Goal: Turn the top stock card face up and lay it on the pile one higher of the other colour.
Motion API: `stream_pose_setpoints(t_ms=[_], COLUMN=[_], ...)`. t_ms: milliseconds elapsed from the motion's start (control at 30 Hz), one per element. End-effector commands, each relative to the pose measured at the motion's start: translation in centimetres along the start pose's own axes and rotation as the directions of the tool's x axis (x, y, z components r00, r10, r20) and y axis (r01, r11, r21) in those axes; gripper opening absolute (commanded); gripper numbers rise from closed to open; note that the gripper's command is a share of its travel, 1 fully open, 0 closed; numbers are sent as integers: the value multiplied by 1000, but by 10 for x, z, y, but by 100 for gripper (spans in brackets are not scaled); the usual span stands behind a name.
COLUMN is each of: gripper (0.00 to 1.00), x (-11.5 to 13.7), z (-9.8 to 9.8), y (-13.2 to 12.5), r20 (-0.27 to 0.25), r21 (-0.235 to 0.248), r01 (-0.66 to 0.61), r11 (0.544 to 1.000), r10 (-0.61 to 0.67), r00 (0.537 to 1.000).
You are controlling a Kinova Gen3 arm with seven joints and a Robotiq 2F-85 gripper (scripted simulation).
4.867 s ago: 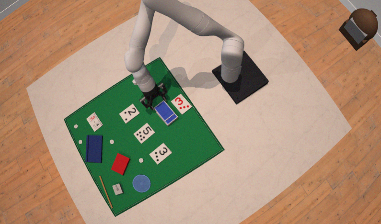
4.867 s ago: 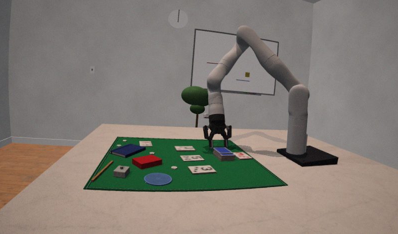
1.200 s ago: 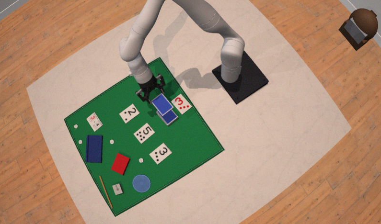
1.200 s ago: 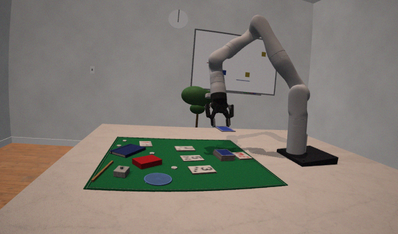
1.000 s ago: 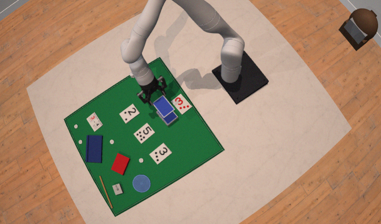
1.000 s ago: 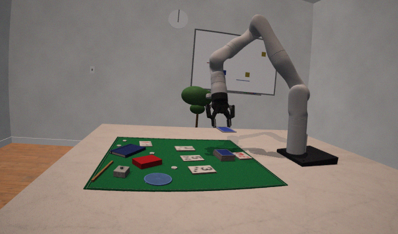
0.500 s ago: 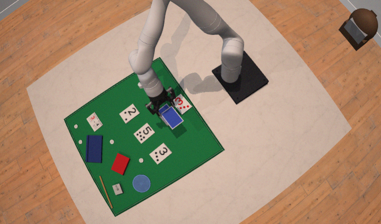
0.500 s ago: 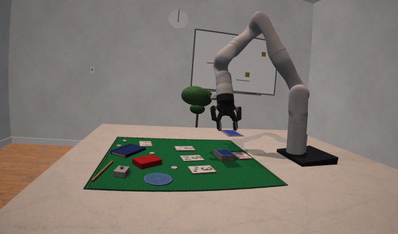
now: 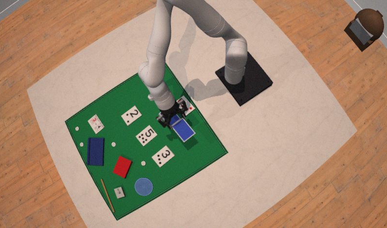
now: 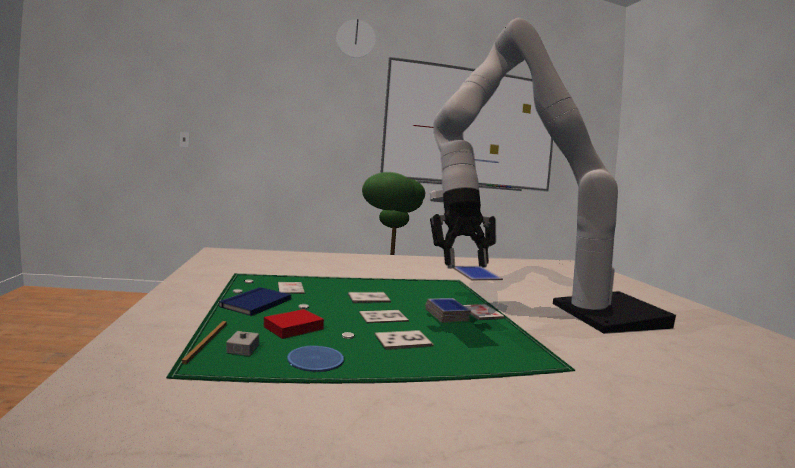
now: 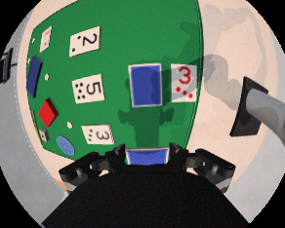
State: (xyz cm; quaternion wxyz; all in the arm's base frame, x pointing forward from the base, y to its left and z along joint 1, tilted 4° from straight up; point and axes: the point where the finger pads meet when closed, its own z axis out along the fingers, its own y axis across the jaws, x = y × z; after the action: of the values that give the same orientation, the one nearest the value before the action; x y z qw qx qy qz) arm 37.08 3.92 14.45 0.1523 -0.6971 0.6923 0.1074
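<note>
1. The green mat (image 10: 504,349) carries the stock (image 10: 448,309), with black 2, 5 and 3 piles at its nine o'clock
2. The gripper (image 10: 465,260) grips the blue-backed card (image 10: 477,272) by its edge, high above the stock
3. I judge the lift is done; next it must be turned face up

My gripper (image 10: 463,260) holds a card (image 10: 477,272) high above the stock (image 10: 448,309), which sits on the mat (image 10: 504,349) just beside one face-up card (image 10: 486,312); three piles (image 10: 383,316) lie in a row left of it.
</note>
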Motion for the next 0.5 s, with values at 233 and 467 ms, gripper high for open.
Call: stream_pose_setpoints(t_ms=[233, 467], gripper=[71, 71], x=[-13, -12], z=[5, 5], y=[1, 1], r20=[0, 0], r21=[-5, -5], r01=[16, 16], r11=[1000, 1000], r10=[-16, -16], r00=[1000, 1000])
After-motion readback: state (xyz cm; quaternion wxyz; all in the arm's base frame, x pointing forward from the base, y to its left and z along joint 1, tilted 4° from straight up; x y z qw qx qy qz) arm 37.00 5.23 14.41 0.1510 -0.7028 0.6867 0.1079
